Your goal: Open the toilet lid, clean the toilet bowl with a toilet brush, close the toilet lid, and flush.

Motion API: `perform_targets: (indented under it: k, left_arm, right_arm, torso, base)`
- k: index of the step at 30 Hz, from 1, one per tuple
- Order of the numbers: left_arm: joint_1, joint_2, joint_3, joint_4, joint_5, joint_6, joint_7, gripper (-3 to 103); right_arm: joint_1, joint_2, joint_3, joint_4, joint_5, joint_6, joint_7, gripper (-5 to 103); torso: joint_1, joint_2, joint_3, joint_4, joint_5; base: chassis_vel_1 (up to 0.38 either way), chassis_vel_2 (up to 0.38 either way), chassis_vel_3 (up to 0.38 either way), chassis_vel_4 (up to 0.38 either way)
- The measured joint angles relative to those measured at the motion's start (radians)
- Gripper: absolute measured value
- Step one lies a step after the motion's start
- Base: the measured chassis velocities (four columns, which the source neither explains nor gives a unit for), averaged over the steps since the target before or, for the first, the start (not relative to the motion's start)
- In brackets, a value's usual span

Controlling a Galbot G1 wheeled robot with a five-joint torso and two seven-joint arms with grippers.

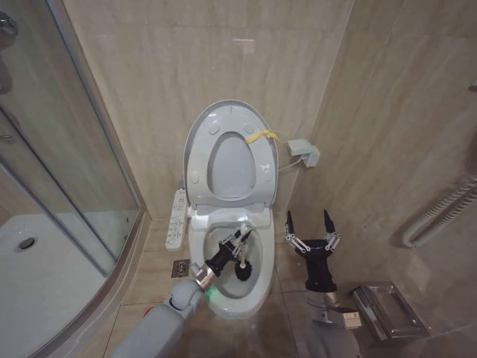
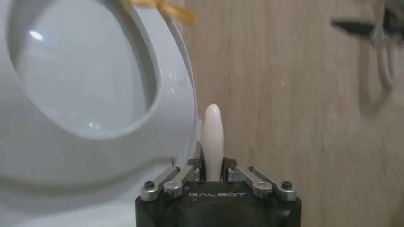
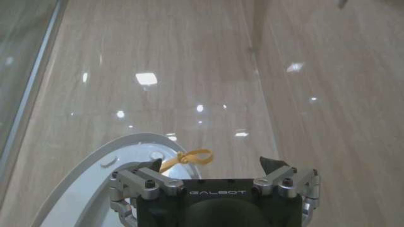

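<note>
We see the bowl (image 1: 231, 287) against the tiled wall, our landmark. Its lid (image 1: 200, 142) stands raised behind it with the seat, a yellow strap (image 1: 262, 136) at the rim. Over the bowl, our left gripper (image 1: 237, 242) is clamped on the brush (image 1: 244, 262), whose dark head sits down inside. Right of the bowl, our right gripper (image 1: 308, 222) points up, fingers spread wide, empty.

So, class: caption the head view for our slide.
Left hand scrubs the toilet bowl with the toilet brush, toilet lid raised; right hand waits open.
</note>
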Motion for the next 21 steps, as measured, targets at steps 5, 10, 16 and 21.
perform_targets:
  k: [5,10,16,21]
  left_arm:
    - [-0.057,-0.008,0.061,0.204,0.081,-0.041,-0.028,19]
    - [-0.080,-0.003,0.124,0.070,0.047,0.007,-0.057,19]
    - [-0.143,0.014,0.204,0.144,0.063,0.062,-0.173,21]
    - [-0.148,0.026,0.235,-0.009,-0.062,0.157,-0.267,19]
  right_arm:
    - [0.001,0.002,-0.005,0.000,0.001,0.003,-0.005,100]
    - [0.001,0.002,-0.002,-0.001,0.004,0.005,-0.008,100]
    - [-0.007,0.008,-0.004,0.001,0.005,0.009,-0.012,100]
    - [-0.007,0.006,0.003,-0.003,0.007,0.010,-0.014,100]
  torso:
    - [0.000,0.000,0.000,0.0021,0.0003]
    - [0.000,0.000,0.000,0.0004,0.0000]
    - [0.000,0.000,0.000,0.0007,-0.0001]
    - [0.000,0.000,0.000,0.0008,-0.0003]
  base:
    - [0.000,0.000,0.000,0.000]
    - [0.000,0.000,0.000,0.000]
    - [0.000,0.000,0.000,0.000]
    - [0.000,0.000,0.000,0.000]
